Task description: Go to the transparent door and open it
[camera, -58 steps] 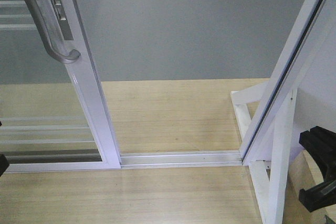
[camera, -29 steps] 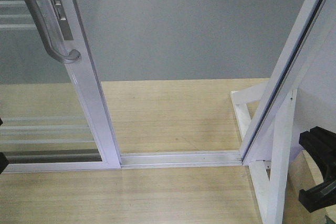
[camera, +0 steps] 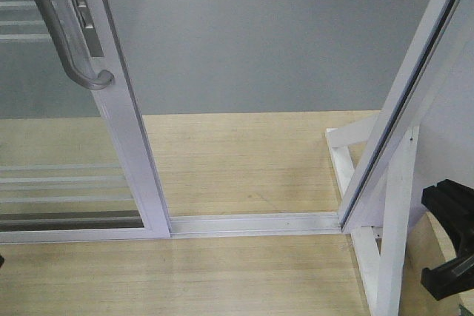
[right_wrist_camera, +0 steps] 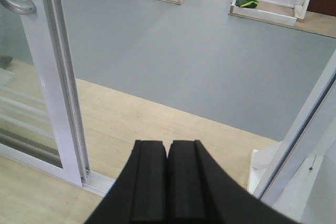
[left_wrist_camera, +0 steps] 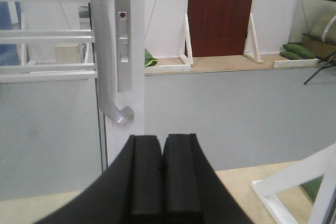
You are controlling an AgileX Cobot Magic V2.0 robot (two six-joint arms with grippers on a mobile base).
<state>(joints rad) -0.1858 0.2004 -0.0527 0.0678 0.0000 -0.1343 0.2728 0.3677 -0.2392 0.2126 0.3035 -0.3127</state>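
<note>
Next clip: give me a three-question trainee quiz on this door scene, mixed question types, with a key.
1. True or false: the left gripper is clamped on the curved grey handle.
2. The right gripper is: A open, B shut on nothing, C shut on the frame.
3. Fill in: the transparent door stands slid to the ___ of the opening in the front view.

Key: 1 false; 2 B; 3 left.
</note>
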